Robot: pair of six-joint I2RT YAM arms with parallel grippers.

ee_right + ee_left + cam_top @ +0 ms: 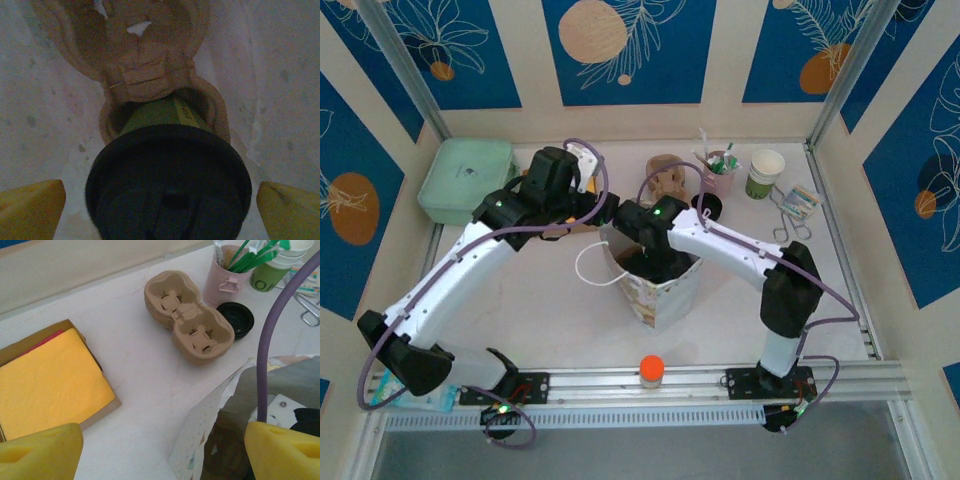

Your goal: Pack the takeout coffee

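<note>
left claw (162,457) gapes wide and empty, with the bag (200,435) rim toward 4 o'clock in its view. right claw (160,212) is also wide, its fingers standing off either side of the coffee (167,170). the coffee sits in the carrier (140,75) pocket at 6 o'clock, down in the bag. it is likely light, thin-walled, crushable and maybe sloshy, so grip it gently below the lid rim. it stands upright, lid up, long axis vertical.

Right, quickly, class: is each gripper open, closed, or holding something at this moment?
Left gripper: open, holding nothing.
Right gripper: open, one finger on each side of the coffee cup, not clamped on it.
</note>
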